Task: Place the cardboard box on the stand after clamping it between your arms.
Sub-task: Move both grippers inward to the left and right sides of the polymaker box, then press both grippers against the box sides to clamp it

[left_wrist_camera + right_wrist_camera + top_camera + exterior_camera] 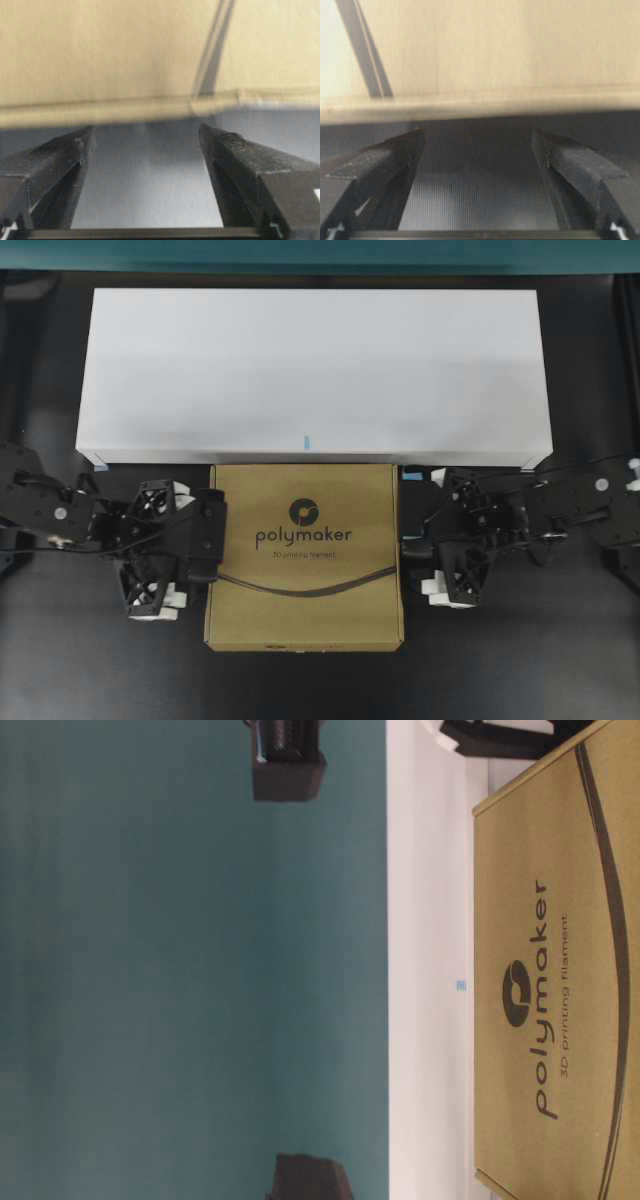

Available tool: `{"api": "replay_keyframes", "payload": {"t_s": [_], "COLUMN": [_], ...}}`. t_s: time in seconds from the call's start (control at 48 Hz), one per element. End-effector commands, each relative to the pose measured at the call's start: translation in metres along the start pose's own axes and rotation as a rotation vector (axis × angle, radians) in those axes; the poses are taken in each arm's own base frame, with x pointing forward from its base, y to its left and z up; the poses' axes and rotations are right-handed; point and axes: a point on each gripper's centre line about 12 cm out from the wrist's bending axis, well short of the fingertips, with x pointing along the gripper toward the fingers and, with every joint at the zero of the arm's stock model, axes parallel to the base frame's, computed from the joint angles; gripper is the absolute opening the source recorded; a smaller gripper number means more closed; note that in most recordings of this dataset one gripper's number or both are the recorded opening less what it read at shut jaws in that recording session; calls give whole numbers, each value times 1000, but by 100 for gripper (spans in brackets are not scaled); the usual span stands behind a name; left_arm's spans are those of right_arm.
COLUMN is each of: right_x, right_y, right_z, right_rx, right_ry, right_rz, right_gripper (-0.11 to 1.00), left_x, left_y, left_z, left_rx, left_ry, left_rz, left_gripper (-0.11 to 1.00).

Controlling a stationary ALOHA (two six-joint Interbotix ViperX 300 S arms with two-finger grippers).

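The cardboard box (305,555) lies flat on the dark table, logo side up, its far edge close to the front of the white stand (310,375). My left gripper (208,538) is at the box's left side and my right gripper (410,530) at its right side. In the left wrist view the left gripper (146,134) is open, its tips just short of the box's side wall (125,107). The right wrist view shows the same for the right gripper (479,135), open before the box (495,107). Neither holds anything.
The stand spans most of the table's width, with a small blue mark (307,441) on its front edge. A teal wall (190,970) stands behind it. The table-level view is turned sideways and shows the box (560,980) against the stand (430,970).
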Motion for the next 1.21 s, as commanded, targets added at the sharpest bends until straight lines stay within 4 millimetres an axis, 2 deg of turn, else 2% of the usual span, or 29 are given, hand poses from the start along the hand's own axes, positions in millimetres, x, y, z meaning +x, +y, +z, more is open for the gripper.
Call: {"api": "replay_keyframes", "payload": {"t_s": [0.0,0.146,0.459,0.729,0.917,1.188], "right_x": [5,10,10,-6,-38,-111], "right_y": [1,2,3,4,7,5], "right_z": [8,15,17,31,55,111], "right_rx": [-12,-13,-21,-13,-10,7], "right_ry": [-17,-24,-27,-59,-40,-52], "right_rz": [3,4,4,7,3,-12], "right_gripper": [82,82,82,82,82,82], "left_x": [2,5,4,-5,-34,-110], "left_y": [0,1,2,1,-1,7], "left_z": [12,15,16,31,60,108], "left_rx": [8,9,-5,-3,5,-24], "left_ry": [-32,-32,-34,-51,-33,-5], "left_rz": [-1,1,2,3,12,45], "left_gripper": [80,80,80,80,80,80]}}
